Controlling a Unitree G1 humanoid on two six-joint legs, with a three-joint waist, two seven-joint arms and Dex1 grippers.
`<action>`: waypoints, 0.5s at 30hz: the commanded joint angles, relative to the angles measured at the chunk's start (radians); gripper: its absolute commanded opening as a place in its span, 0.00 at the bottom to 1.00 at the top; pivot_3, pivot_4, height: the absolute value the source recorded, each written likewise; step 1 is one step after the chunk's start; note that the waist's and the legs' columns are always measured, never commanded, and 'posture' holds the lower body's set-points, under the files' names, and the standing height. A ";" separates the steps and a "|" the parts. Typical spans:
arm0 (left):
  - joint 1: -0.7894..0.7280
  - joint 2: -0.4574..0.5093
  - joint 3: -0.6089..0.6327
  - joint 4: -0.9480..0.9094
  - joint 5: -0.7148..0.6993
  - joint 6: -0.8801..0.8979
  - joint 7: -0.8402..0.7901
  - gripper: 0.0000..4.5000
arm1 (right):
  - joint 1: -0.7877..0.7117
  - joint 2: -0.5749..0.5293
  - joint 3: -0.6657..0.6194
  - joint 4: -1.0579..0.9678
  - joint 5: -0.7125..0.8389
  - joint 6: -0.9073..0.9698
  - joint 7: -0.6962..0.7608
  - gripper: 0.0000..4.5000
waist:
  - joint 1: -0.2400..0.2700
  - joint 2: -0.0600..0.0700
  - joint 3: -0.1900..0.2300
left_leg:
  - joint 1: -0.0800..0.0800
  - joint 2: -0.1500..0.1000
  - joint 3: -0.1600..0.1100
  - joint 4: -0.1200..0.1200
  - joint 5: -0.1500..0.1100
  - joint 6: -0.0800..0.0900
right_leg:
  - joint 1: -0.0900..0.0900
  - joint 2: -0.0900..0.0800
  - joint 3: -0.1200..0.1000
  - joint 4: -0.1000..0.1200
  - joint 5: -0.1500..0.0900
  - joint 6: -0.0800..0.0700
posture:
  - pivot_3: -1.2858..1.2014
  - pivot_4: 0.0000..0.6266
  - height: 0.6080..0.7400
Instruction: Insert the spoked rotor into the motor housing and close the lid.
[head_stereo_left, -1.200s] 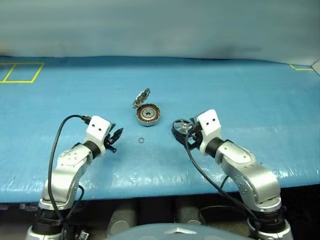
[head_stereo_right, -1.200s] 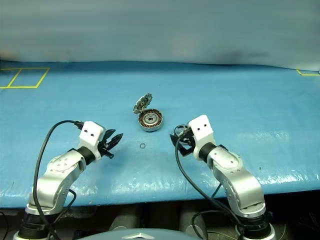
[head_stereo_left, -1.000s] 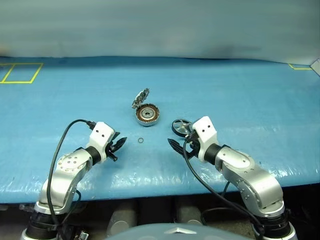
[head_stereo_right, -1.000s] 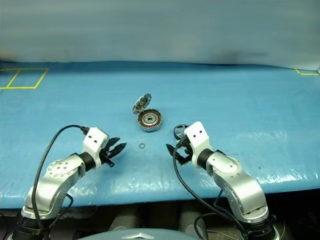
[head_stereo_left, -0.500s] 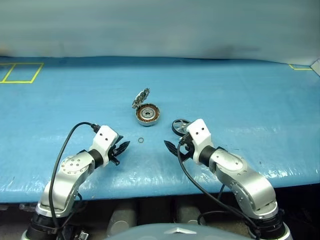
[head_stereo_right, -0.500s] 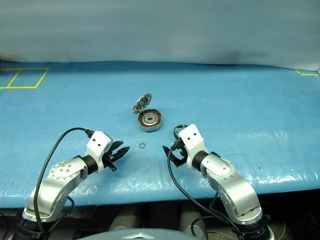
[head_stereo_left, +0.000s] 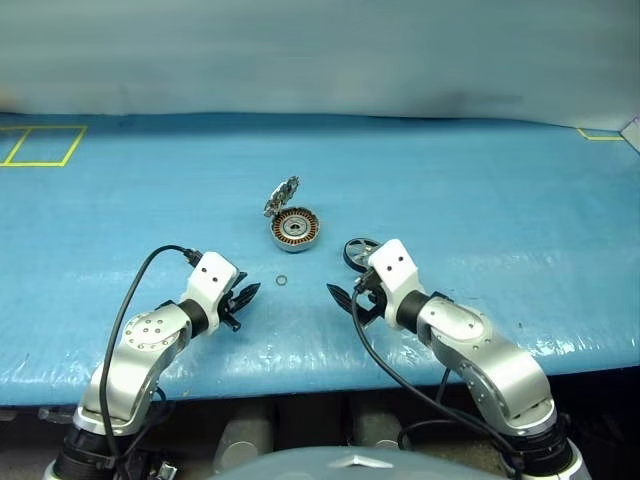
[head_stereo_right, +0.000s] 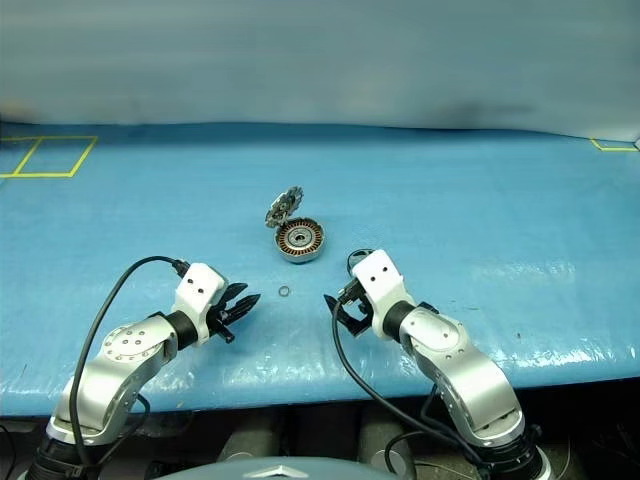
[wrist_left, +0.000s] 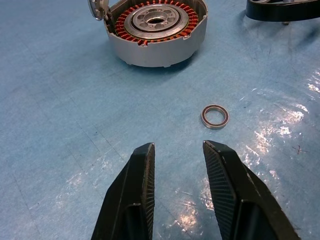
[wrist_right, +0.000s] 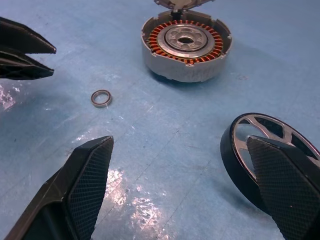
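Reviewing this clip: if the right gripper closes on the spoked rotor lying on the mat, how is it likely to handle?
The spoked rotor looks rigid, so it should not flex. Its rim looks smooth and glossy, so the fingers could slip. It appears to sit tilted on the blue mat, so a push may tip or roll it.

A counter under a glossy blue sheet carries three things near its middle. The motor housing sits open-side up, its lid tilted up on the far rim. The spoked rotor lies just toward the right edge, apart from it. A tiny metal ring lies nearer the front edge. Yellow tape outlines mark the far left corner.
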 joint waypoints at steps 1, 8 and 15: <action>-0.007 -0.005 -0.002 -0.027 0.007 -0.010 0.008 0.36 | -0.148 -0.093 0.057 0.019 -0.016 -0.036 0.128 1.00 | -0.002 0.001 0.001 | 0.000 0.000 0.001 0.001 0.000 0.000 | 0.000 0.000 0.000 0.000 0.001 -0.001 | 0.52 0.24 1.00; 0.000 -0.013 -0.006 -0.022 0.023 -0.040 0.029 0.36 | -0.594 -0.249 0.393 0.268 -0.226 -0.230 0.472 1.00 | -0.005 0.002 0.002 | 0.000 0.002 0.000 0.000 0.001 -0.001 | -0.001 0.003 -0.001 0.000 0.002 -0.003 | 0.52 0.24 1.00; 0.065 -0.035 0.007 -0.046 0.033 -0.068 0.057 0.36 | -0.846 -0.122 0.587 0.600 -0.423 -0.491 0.675 1.00 | -0.007 0.002 0.002 | -0.001 0.002 0.002 -0.001 0.001 -0.002 | -0.003 0.002 -0.001 0.000 0.002 -0.003 | 0.52 0.24 1.00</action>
